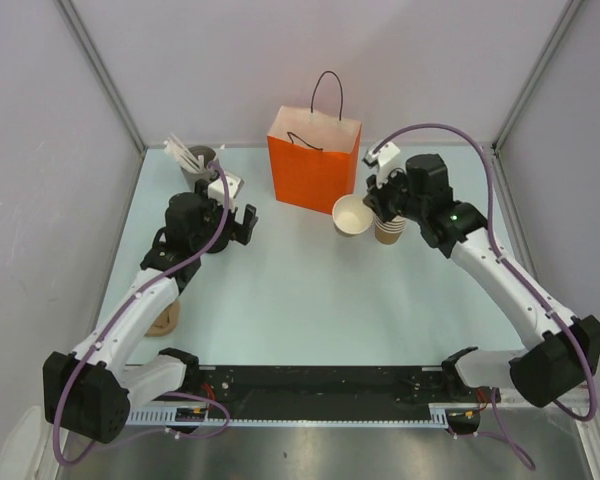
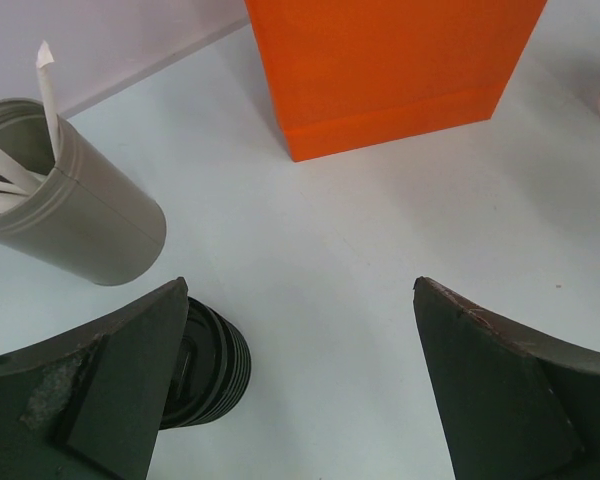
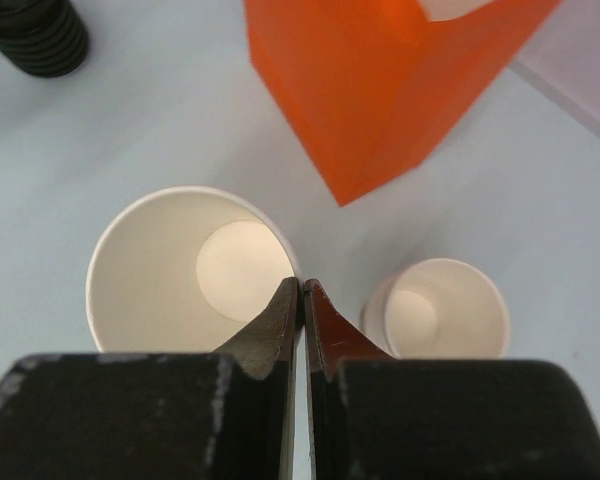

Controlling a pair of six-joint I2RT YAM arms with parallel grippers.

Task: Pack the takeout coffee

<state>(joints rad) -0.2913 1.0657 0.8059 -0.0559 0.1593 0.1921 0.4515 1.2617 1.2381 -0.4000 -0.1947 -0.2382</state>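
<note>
The takeout coffee cup (image 3: 170,280), a single tan paper cup with a pale inside, has no lid on it. It is held in the air in front of the orange paper bag (image 1: 313,165), also seen as the cup (image 1: 352,216) in the top view. My right gripper (image 3: 302,290) is shut on its rim, one finger inside the wall and one outside. My left gripper (image 2: 300,290) hangs open over bare table, holding nothing. A stack of black lids (image 2: 215,365) stands just beside its left finger (image 2: 120,380).
A stack of lidless tan cups (image 3: 435,310) stands just right of the held cup, also visible (image 1: 390,232) from above. A grey holder with white straws (image 2: 75,205) stands at the back left. Walls close the table on three sides. A brown object (image 1: 165,318) lies by the left arm.
</note>
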